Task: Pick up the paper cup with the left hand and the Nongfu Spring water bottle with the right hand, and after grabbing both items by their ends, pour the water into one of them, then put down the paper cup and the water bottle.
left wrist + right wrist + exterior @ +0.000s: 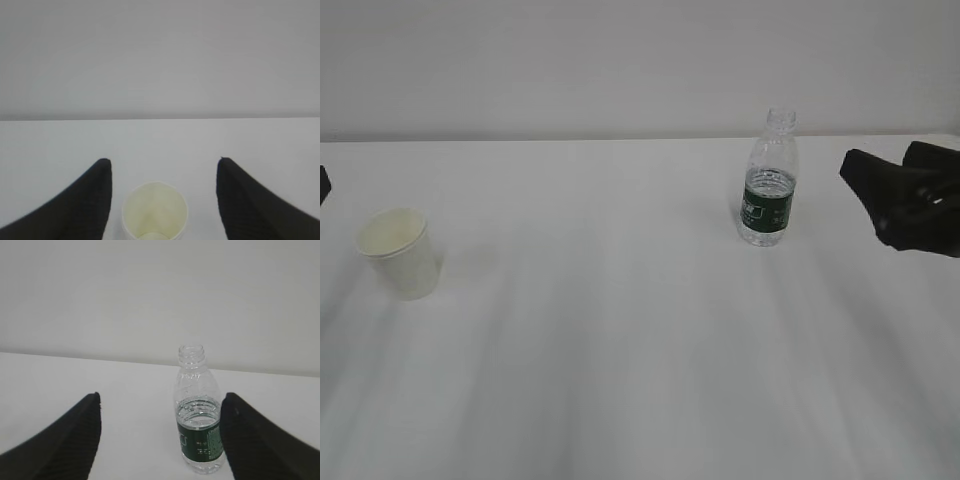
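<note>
Matte black ribbed gripper fingers [70,440]

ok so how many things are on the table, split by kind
paper cup: 1
water bottle: 1
total: 2 things on the table
</note>
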Robot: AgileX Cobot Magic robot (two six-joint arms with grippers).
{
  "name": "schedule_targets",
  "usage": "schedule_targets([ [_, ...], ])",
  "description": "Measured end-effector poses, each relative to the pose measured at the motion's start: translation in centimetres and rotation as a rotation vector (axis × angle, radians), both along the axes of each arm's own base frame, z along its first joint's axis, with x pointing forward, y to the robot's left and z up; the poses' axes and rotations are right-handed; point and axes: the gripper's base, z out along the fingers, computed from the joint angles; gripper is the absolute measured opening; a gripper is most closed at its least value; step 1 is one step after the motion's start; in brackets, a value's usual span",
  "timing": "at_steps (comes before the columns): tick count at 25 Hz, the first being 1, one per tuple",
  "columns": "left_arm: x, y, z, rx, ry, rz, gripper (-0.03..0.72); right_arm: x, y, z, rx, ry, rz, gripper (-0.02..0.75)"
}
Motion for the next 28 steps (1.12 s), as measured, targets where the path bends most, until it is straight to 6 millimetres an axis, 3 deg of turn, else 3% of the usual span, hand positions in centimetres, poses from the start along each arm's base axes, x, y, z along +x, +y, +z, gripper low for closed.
schedule_targets([
  [6, -1.0, 0.4, -0.8, 0.010, -0.054, 0.017, 0.470, -0.2, 0.3, -2.8, 0.047, 0.008, 0.037, 0.554],
  [12, -0.5, 0.0, -2.1, 0.029, -0.025, -0.016, 0.470, -0.3, 0.1, -6.4, -0.001, 0.123, 0.016, 0.554],
  [18, 0.6, -0.6, -4.2, 0.019, -0.008, -0.056, 0.469, -0.2, 0.0, -7.0, -0.058, 0.117, 0.007, 0.554],
  [24, 1.1, -1.0, -7.1, 0.023, 0.113, -0.088, 0.466, -0.2, -0.2, -6.9, -0.081, 0.104, -0.009, 0.554],
  [28, 1.1, -1.1, -7.5, 0.025, 0.128, -0.092, 0.462, -0.1, -0.4, -6.9, -0.087, 0.099, -0.036, 0.554],
])
